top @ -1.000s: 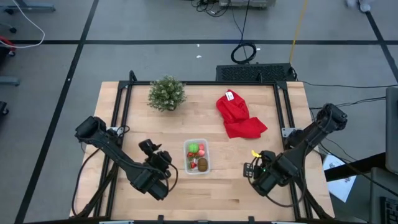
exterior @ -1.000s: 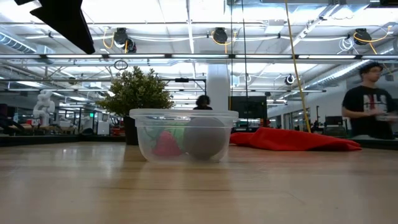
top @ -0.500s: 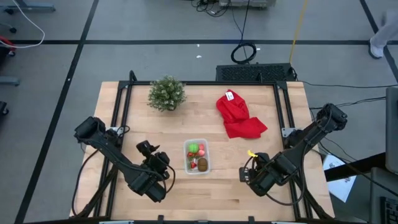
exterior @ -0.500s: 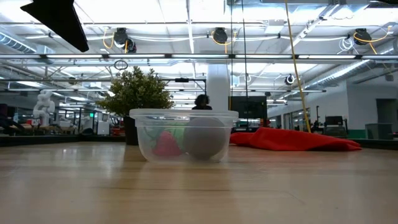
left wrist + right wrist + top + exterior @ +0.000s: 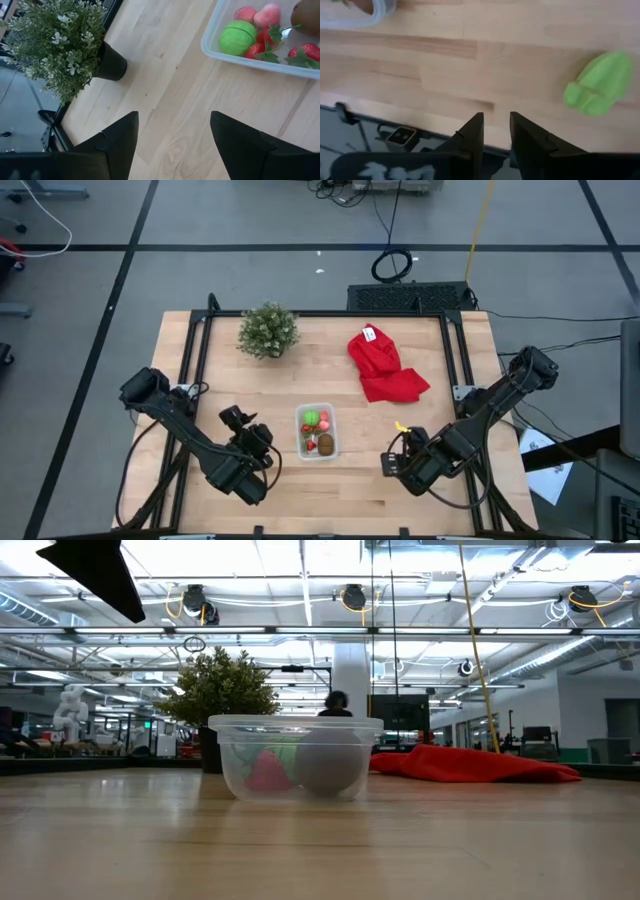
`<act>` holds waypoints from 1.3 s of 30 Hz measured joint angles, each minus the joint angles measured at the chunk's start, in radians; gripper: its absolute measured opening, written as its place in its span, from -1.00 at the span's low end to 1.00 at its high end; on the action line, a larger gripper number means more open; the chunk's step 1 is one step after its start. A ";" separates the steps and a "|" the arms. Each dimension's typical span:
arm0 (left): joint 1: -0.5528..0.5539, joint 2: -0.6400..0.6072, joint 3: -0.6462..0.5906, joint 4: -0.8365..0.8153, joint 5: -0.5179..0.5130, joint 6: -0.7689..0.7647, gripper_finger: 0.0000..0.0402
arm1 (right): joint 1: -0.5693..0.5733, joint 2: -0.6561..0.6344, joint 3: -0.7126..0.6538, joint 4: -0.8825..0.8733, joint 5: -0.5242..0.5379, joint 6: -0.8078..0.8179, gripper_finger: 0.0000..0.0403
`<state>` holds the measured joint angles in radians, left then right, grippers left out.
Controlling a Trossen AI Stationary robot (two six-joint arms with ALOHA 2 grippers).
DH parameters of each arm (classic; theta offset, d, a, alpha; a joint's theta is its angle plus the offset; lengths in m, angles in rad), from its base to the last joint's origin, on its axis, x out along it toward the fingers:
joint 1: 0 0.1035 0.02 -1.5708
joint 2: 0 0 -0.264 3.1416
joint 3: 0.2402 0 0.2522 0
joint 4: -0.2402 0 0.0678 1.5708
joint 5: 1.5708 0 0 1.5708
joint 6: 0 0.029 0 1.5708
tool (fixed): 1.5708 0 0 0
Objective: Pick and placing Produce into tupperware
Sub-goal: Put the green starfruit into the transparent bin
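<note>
The clear tupperware (image 5: 300, 443) stands on the table's near middle. It holds the produce: a green ball (image 5: 236, 37), pink pieces (image 5: 260, 14), red strawberries (image 5: 260, 48) and a brown oval (image 5: 308, 10). One light green piece (image 5: 598, 84) lies alone on the bare wood, beside and beyond my right gripper's fingertips. My right gripper (image 5: 391, 465) hovers shut to the right of the tub, pointing steeply down. My left gripper (image 5: 240, 421) hangs open to the left of the tub with nothing between its fingers (image 5: 120, 135).
A bushy potted plant (image 5: 268, 330) stands at the far left of the table. A crumpled red cloth (image 5: 385, 366) lies at the far right. Bare wood lies between the tub and each gripper. The table's near edge (image 5: 395, 117) is close under my right gripper.
My right gripper has rolled and tipped, and its fingertips have swung a little toward the table's left and near edge; it stays shut. In the room behind the table, a person has walked out of the low view.
</note>
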<state>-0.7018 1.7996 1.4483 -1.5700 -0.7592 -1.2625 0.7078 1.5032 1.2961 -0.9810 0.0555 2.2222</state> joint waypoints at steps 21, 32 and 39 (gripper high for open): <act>0.000 0.000 0.001 0.000 -0.046 -0.013 0.26 | 0.128 0.053 -0.267 0.724 -0.347 0.238 -0.36; 0.000 0.000 0.001 0.000 -0.046 -0.017 0.26 | 0.174 0.054 -0.268 0.801 -0.199 0.227 -0.39; 0.000 0.000 0.001 0.000 -0.046 -0.022 0.26 | 0.205 0.069 -0.267 0.735 -0.208 0.256 -0.42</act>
<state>-0.7017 1.7996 1.4490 -1.5700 -0.8051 -1.2846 0.9131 1.5718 1.0286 -0.2457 -0.1522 2.4781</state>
